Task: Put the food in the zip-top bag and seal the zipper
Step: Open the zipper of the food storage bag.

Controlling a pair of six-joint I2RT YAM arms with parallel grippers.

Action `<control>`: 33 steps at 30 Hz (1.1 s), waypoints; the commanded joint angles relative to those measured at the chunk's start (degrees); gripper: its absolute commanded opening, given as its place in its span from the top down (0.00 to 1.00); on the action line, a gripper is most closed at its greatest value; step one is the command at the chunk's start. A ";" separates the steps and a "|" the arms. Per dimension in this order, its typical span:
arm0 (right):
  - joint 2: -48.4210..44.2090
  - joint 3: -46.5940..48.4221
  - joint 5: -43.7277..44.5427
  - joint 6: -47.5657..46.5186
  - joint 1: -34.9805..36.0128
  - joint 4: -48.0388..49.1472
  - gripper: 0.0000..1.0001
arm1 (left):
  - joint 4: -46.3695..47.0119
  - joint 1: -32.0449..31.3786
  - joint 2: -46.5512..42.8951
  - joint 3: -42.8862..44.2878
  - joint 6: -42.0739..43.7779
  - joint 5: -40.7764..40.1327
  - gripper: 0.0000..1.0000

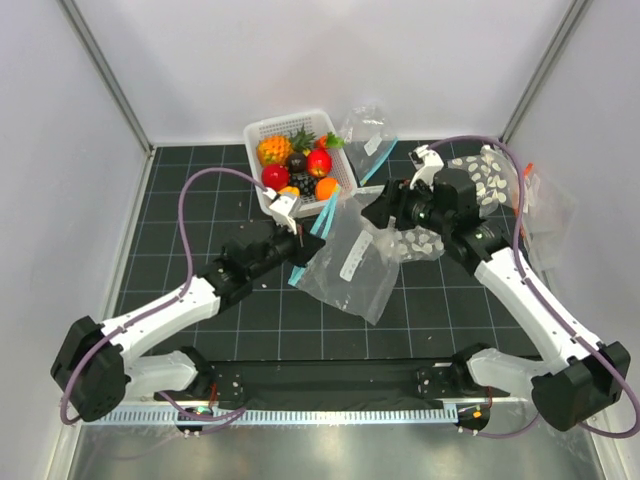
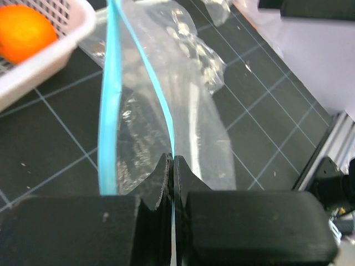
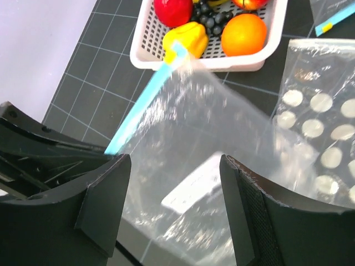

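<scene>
The clear zip-top bag [image 1: 350, 265] is held up over the dark mat in front of the white basket [image 1: 255, 135]. Its teal-blue zipper [image 1: 322, 222] is lifted at the left. My left gripper [image 1: 300, 243] is shut on one lip of the zipper [image 2: 166, 119]; its jaws [image 2: 173, 162] are pressed together on the strip. My right gripper [image 1: 375, 210] is open and empty, its jaws [image 3: 173, 166] hovering over the bag [image 3: 211, 138]. The food sits in the basket: a red apple [image 3: 175, 10], an orange [image 3: 244, 33] and a yellow piece [image 3: 186, 39].
The basket [image 3: 194, 60] also holds dark grapes [image 3: 213, 16] and a spiky orange pineapple [image 1: 274, 150]. Clear bags with white dots [image 1: 480, 185] lie at the right, under the right arm. Another clear bag [image 1: 368, 135] lies to the right of the basket. White walls enclose the mat.
</scene>
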 commanded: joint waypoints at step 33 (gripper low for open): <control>7.80 8.35 28.65 18.38 19.63 -3.44 0.50 | -4.03 -13.46 2.98 13.43 10.72 -19.92 1.00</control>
